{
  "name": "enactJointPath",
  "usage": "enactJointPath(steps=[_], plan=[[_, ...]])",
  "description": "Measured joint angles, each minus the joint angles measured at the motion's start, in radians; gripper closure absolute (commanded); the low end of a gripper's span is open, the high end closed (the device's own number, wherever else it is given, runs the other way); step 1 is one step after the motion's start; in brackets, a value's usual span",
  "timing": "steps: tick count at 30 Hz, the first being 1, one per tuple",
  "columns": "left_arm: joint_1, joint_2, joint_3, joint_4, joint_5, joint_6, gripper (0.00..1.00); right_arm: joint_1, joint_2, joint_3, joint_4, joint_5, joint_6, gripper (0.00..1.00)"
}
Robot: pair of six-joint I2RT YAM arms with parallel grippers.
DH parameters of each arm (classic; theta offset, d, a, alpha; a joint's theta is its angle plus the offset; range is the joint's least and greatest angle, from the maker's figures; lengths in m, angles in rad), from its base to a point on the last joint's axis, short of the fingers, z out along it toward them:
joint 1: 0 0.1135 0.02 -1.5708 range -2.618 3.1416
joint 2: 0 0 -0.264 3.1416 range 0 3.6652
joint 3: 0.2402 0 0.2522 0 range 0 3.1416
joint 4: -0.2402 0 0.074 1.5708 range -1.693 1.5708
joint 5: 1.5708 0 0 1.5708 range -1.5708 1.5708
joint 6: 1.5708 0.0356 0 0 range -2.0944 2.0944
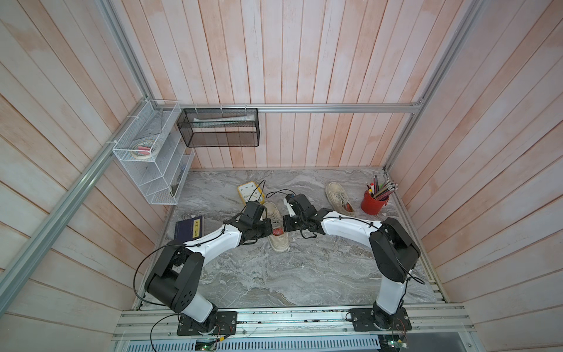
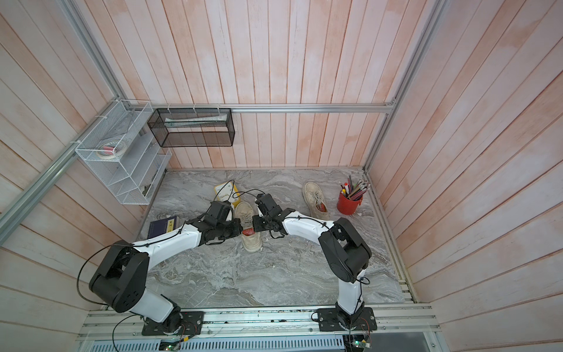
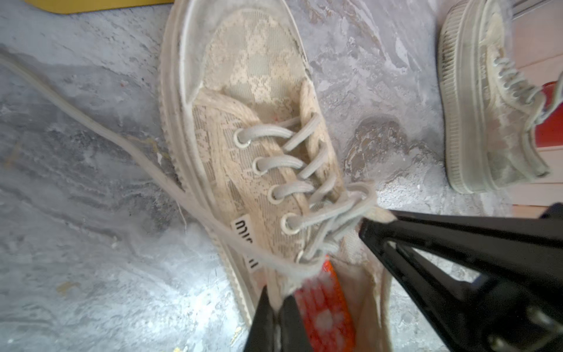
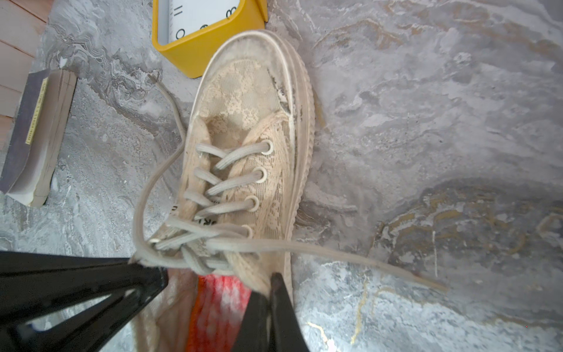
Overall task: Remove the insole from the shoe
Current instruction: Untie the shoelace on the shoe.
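pale pink plank walls, aluminium rail, grey marbled tabletop, white wire rack

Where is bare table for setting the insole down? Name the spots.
Widest: near half of the table, between front rail and shoe. Smaller: back strip between clock and second shoe. Crowded: shoe, clock, book; far right by red cup.

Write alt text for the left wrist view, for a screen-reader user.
A beige laced shoe lies on a grey marble table, its opening pinched on opposite sides by the shut left gripper and right gripper. A red patterned insole shows inside the opening. A second shoe sits nearby.
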Motion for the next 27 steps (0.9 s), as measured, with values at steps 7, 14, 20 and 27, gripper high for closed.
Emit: enactJointPath(steps=[7, 14, 20, 27], plan=[[-0.006, -0.037, -0.113, 0.165, 0.061, -0.11, 1.0, -0.006, 0.0, 0.005, -0.018, -0.042, 0.007, 0.86], [-0.043, -0.039, -0.164, 0.281, 0.059, -0.22, 1.0, -0.021, -0.047, -0.023, -0.018, -0.082, 0.165, 0.67], [-0.061, -0.035, -0.182, 0.338, 0.06, -0.28, 1.0, -0.027, -0.215, -0.064, 0.035, -0.087, 0.392, 0.65], [-0.083, -0.045, -0.188, 0.35, 0.031, -0.32, 0.76, -0.023, -0.333, -0.228, 0.193, -0.066, 0.755, 0.67]])
